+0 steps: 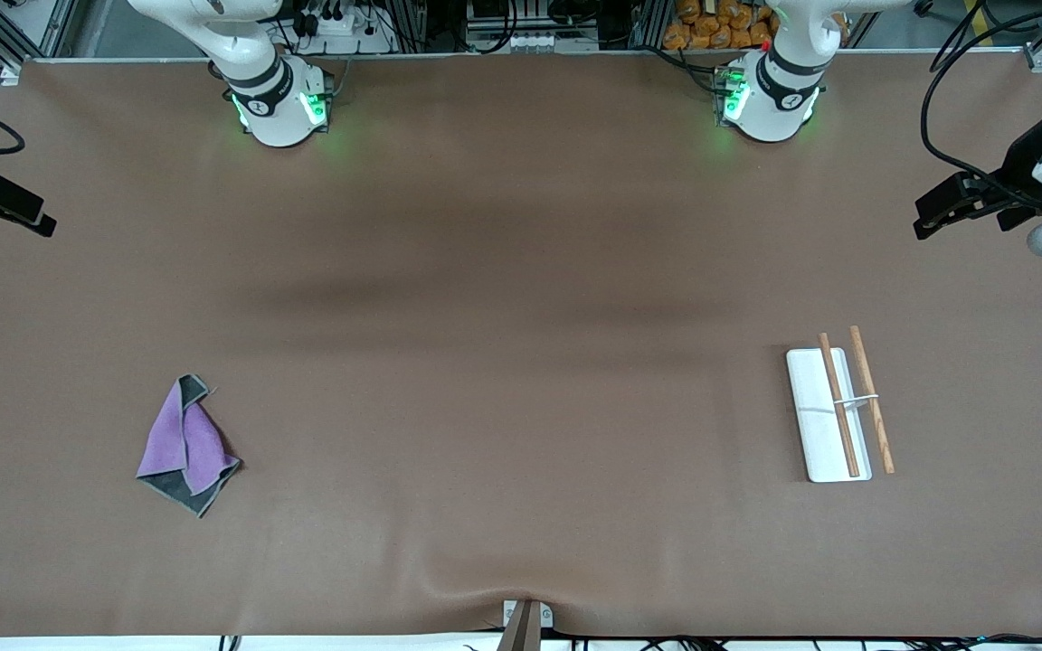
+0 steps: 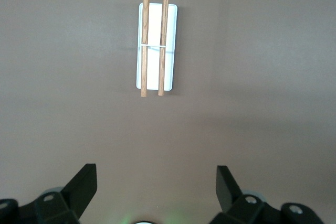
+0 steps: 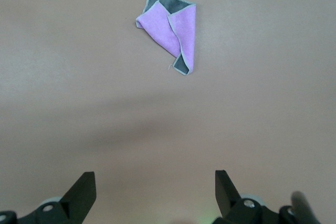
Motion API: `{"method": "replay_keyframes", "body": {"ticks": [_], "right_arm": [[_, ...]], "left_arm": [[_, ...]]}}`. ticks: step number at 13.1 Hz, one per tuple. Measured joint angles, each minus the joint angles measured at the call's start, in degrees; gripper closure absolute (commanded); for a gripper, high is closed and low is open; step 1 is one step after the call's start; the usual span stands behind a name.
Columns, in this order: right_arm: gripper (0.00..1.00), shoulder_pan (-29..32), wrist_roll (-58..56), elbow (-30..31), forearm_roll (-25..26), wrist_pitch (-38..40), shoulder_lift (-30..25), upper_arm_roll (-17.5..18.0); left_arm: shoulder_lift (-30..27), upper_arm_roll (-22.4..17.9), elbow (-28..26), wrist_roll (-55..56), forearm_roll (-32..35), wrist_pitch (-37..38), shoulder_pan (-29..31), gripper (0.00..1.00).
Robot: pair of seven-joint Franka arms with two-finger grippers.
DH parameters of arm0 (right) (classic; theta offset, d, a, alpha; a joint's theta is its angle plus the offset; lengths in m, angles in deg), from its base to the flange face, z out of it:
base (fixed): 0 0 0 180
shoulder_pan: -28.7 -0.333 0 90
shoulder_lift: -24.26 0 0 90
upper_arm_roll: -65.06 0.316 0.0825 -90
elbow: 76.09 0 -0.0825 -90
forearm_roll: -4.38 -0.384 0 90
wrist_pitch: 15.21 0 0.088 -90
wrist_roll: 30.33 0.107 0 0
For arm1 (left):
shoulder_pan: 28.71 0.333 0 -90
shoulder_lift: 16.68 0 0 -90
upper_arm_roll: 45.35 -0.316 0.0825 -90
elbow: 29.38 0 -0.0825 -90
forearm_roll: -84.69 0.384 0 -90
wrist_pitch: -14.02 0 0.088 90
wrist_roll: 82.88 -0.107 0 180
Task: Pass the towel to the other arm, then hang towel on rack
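Brown mat (image 1: 503, 362) bears towel (image 1: 184, 445) and rack (image 1: 828, 416).

Even overhead light, soft broad shadows banding the table (image 1: 521, 298), no glare, pictures sharp throughout.

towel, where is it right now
The towel lies crumpled on the brown table toward the right arm's end, in the half nearer the front camera, well apart from the rack at the left arm's end.

You face a wide brown table (image 1: 503, 380), evenly lit with soft shadow bands across its middle. At twelve o'clock, metal framing (image 1: 521, 27) and cables (image 1: 964, 81) line its edge.
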Motion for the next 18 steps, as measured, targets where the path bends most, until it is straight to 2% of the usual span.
{"method": "replay_keyframes", "body": {"ticks": [11,18], "right_arm": [[0.0,0.8,0.0,0.0,0.0,1.2,0.0,-0.2],[0.0,0.6,0.0,0.1,0.0,2.3,2.0,0.1]], "left_arm": [[0.0,-0.1,1.0,0.0,0.3,0.1,0.2,0.0],[0.0,-0.2,1.0,0.0,0.3,0.1,0.5,0.0]]}}
